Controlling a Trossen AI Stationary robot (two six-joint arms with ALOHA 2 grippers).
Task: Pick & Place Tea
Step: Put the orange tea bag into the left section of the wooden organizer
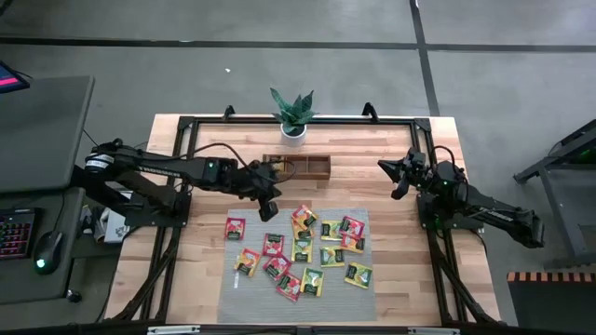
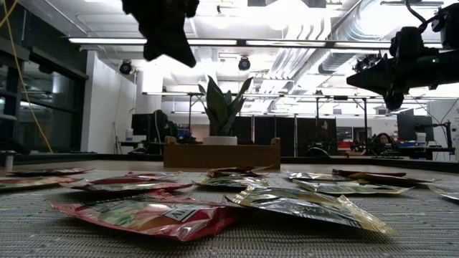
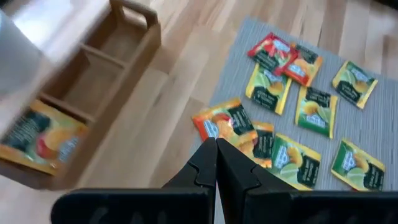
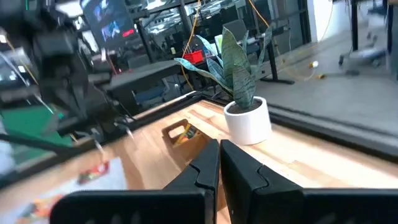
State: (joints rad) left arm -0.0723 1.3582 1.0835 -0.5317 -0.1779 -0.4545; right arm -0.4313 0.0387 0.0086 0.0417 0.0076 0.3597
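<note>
While overhead partly hides it, left tool (image 3: pixel 216 163), pressed together, sees sachet (image 3: pixel 38 138) in tray (image 3: pixel 127 46).

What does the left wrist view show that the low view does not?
Only the left wrist view: a sachet lying in an end compartment of the wooden tray. Only the low view: the leaves of the potted plant behind the tray, and the right gripper raised at one side. Both: tray and sachets on the grey mat.

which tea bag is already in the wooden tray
The yellow tea bag lying in the tray's end compartment, the one on the left arm's side. All the others are still spread on the grey mat or the bare table beside it.
</note>
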